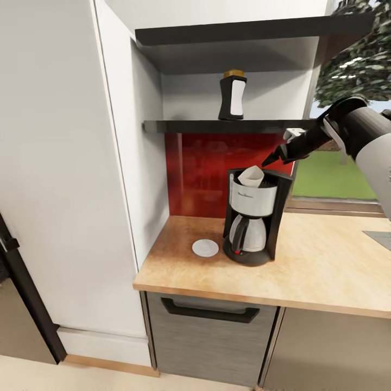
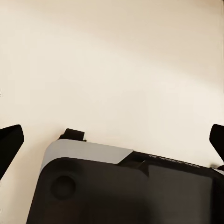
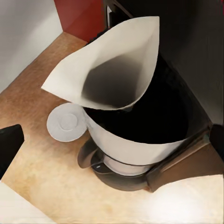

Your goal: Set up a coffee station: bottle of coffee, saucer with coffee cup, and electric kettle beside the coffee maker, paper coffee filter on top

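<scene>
The grey drawer front (image 1: 212, 336) with its black handle sits closest, just under the front edge of the surface (image 1: 326, 271), a light wood-grain slab that runs off to the right. Near its back left corner, in front of a red wall panel (image 1: 201, 174), stands the coffee maker (image 1: 252, 217), black with a silver-white basket and a steel carafe. A cream paper filter (image 1: 252, 176) sits open in the top of it, one side sticking up above the rim; the right wrist view looks down into this cone (image 3: 112, 70). The saucer (image 1: 205, 248) lies flat on the surface just to the left of the machine's base, apart from it.

Above, a thin black shelf (image 1: 217, 126) carries the small dark coffee bottle (image 1: 232, 96) with its white label and tan cap, standing upright.

The right pincer (image 1: 271, 159) hangs just above and to the right of the filter, fingers spread and holding nothing. The left pincer (image 2: 112, 135) is spread wide and empty too, facing down at the plain pale floor.
</scene>
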Motion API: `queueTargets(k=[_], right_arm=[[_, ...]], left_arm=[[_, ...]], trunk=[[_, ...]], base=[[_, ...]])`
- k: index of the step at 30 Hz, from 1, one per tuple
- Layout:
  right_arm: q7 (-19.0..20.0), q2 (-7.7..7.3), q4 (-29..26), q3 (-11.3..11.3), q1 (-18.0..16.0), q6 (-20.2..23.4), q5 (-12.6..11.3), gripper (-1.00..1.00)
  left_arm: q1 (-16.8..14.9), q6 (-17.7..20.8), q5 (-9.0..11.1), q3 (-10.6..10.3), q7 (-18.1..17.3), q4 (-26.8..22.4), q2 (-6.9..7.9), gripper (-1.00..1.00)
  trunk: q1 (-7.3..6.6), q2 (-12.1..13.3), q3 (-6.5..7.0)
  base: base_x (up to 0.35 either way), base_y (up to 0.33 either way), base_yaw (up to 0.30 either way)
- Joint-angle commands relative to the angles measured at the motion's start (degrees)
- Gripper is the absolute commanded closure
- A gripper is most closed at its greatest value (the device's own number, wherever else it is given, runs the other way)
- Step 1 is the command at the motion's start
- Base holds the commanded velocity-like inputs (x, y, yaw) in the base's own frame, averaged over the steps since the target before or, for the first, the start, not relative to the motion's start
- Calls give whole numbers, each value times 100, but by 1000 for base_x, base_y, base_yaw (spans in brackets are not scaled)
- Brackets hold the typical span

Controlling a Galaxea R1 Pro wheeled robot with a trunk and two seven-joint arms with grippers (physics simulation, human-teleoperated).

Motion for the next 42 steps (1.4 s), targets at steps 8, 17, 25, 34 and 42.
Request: queueTargets(k=[8, 17, 25, 34, 42], right_arm=[[811, -307, -756, 0, 497, -376, 66, -100], [1461, -1097, -3754, -7, 1856, -75, 49, -100], [1552, -1511, -5243, -25, 3409, 5, 3, -100], [1887, -1611, -5509, -37, 4161, -14, 4, -100], [1919, -1616, -5527, -47, 4958, -512, 29, -100]], left_arm=[[3, -5, 57, 2, -3, -10, -1, -100], [3, -5, 57, 1, -3, -10, -2, -100], [3, -4, 57, 1, -3, -10, -6, -100], [3, -1, 57, 1, -3, -10, -6, -100], [3, 1, 57, 1, -3, -10, -5, -100]], trunk=[[-2, -5, -6], [-2, -5, -6], [-2, -5, -6], [-2, -5, -6], [-2, -5, -6]], base=[[-137, 0, 0], [-10, 0, 0], [-40, 0, 0], [-197, 0, 0], [-111, 0, 0]])
